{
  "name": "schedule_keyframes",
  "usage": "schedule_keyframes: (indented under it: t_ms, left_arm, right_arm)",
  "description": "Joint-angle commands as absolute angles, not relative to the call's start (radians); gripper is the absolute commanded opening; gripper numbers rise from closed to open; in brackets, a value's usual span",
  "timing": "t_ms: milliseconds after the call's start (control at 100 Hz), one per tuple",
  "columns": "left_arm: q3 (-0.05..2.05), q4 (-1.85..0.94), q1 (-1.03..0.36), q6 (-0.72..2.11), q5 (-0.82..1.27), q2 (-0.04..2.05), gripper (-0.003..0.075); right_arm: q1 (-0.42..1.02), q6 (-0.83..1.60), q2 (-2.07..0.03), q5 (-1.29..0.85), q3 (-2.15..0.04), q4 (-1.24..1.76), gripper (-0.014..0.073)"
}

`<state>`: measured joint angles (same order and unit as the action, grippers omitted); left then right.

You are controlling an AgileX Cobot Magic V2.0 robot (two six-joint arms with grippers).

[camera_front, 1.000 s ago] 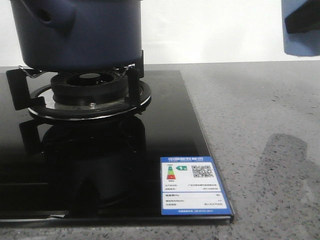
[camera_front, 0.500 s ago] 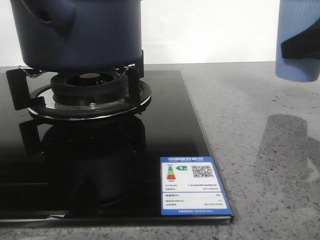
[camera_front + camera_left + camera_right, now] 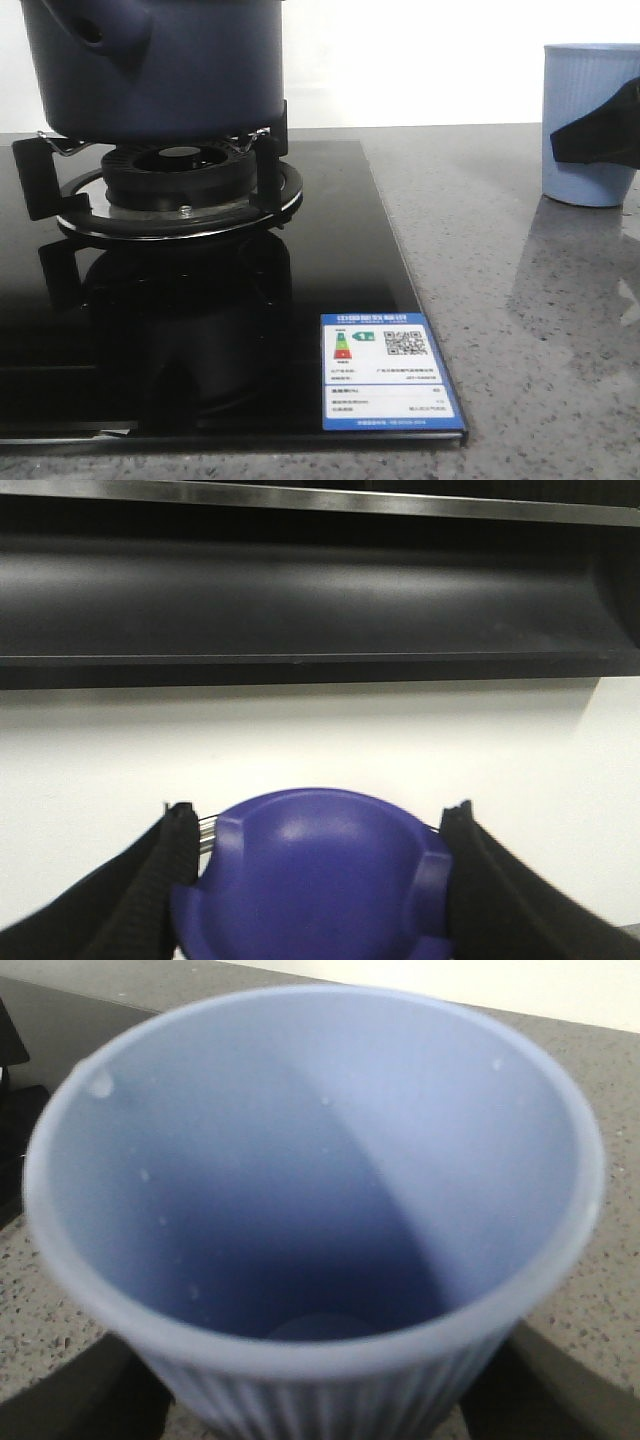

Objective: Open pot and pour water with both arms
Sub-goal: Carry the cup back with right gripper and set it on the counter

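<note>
Grey speckled table [image 3: 520, 330] carries the stove [image 3: 200, 300], pot [image 3: 160, 65] on its burner; well right of the pot the right gripper [image 3: 600, 140] clamps an upright cup [image 3: 590, 120], left gripper [image 3: 315, 880] clamps the lid [image 3: 315, 870]; best keep the cup level.

One printed item to report: a blue-bordered energy label [image 3: 388, 372] stuck flat on the black glass cooktop [image 3: 330, 250], at the cooktop's near right corner, towards the near edge of the bench [image 3: 520, 330]. It carries a header line of Chinese characters across its blue top band, too small to read. Below that, coloured efficiency bars on the left, a QR code [image 3: 404, 342] on the right, then rows of fine print, all illegible.
</note>
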<state>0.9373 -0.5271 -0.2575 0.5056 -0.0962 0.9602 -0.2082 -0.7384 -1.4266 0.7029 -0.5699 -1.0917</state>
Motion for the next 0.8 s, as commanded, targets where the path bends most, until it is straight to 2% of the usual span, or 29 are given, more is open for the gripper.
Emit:
schedule_keyframes:
  t_ms: [0,790]
  left_arm:
    - [0.974,-0.519,-0.255,0.506,-0.194,0.939,0.0316]
    - [0.974,-0.519,-0.255,0.506,-0.194,0.939,0.0316]
  right_arm:
    - [-0.214,-0.723,-1.402,0.768,-0.591,-1.050,0.0262]
    - [-0.214,-0.728,-1.403,0.716,-0.591,-1.064,0.0275]
